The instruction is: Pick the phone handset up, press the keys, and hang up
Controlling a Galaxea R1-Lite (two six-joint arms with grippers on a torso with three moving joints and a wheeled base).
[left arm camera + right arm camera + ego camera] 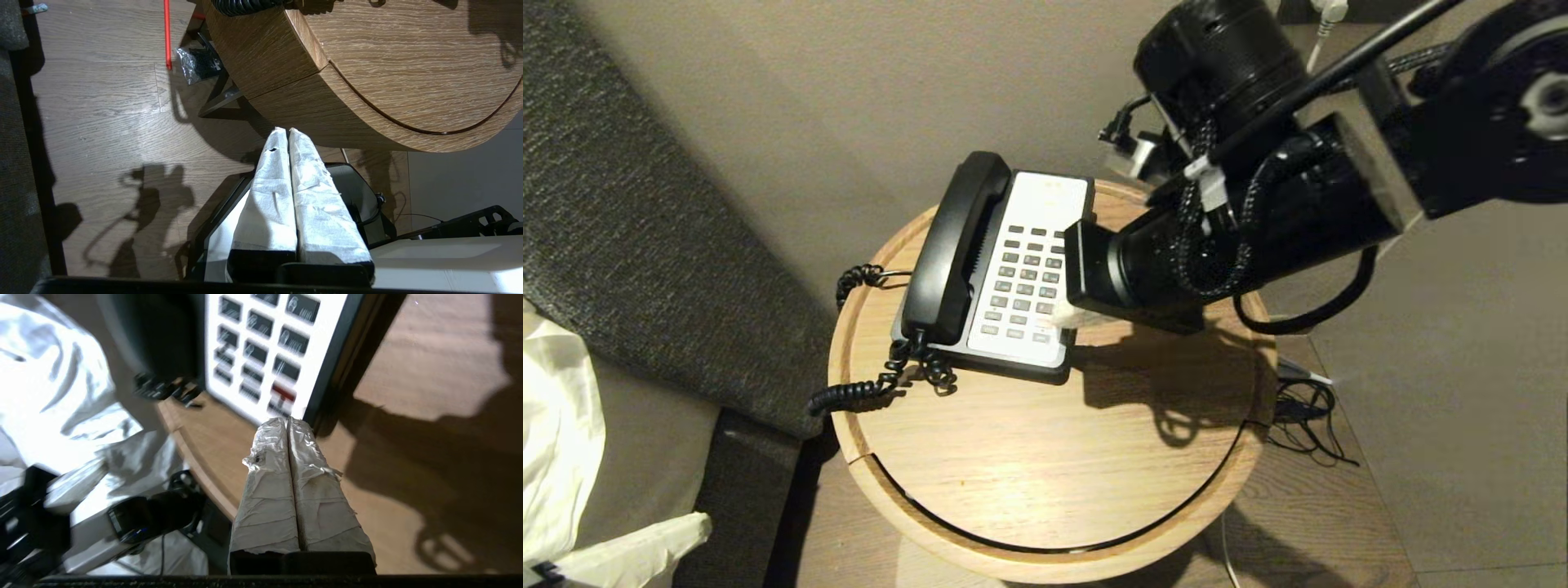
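The glossy black phone handset (953, 245) rests in its cradle on the left side of the black-and-white phone base (1045, 200), its coiled cord (870, 384) trailing off the table's left edge. The dark grey keys (1023, 282) sit in the white faceplate; they also show in the right wrist view (261, 351), with one reddish key (283, 392). My right gripper (1058, 314) is shut and empty, its taped tips (288, 421) at the near right corner of the keypad. My left gripper (285, 131) is shut and empty, low beside the table.
The phone stands on a round wooden side table (1045, 457) with a raised rim. A dark upholstered bed edge (645, 245) and white bedding (556, 425) lie to the left. Loose black cables (1307, 416) lie on the floor at the table's right.
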